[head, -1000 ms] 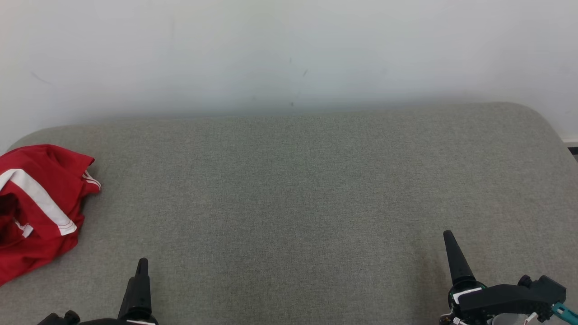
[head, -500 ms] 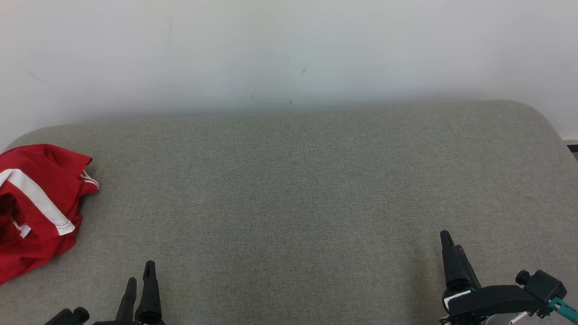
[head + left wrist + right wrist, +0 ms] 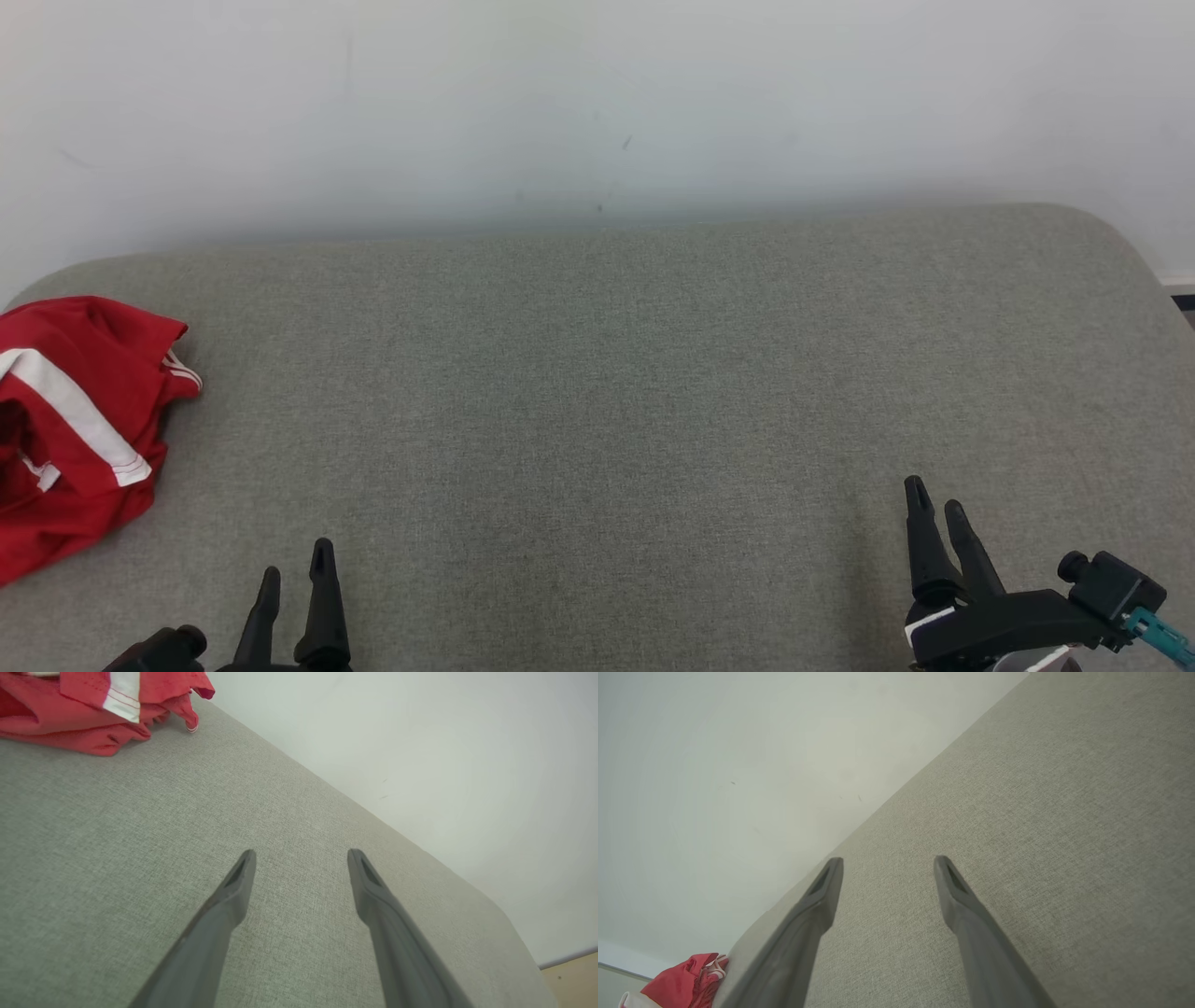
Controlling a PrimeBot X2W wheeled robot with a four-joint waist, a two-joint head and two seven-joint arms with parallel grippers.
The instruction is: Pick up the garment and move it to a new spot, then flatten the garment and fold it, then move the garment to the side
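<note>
Both sets of jaws have rolled since a sec ago. Each showed one finger then; now the left jaws show two fingers (image 3: 322,597) at the near-left edge of the grey cushion (image 3: 597,392), and the right jaws show two fingers (image 3: 924,541) at the near-right edge. Head cam also drifted a bit, so the small slide of everything else isn't real movement.

Left jaws are spread wide w/ nothing btwn them, only bare fabric in the gap. Right jaws are the same: spread, empty.

Garment (image 3: 75,420) lies crumpled at the left edge of the cushion, toward the far-left corner, partly cut off by the frame. It's red w/ a white band & striped trim. Lettering isn't visible, and I can't tell if it's one piece or two bunched together. It's near the left jaws but not touching, and well apart from the right jaws.

Step in hand, my read: the reach for pick-up, w/ nothing grabbed yet, so the task has barely begun. To do it well:
- Lead w/ the left arm, since it's closer.
- Keep the jaws spread till they straddle a raised fold, e.g. the ridge by the white band, then pinch.
- Check it's the lettered jersey & not a neighbour.
- Come in low, but don't dig the tips into the soft cover.
- The bare middle of the cushion looks a good drop spot, w/ room to flatten.
</note>
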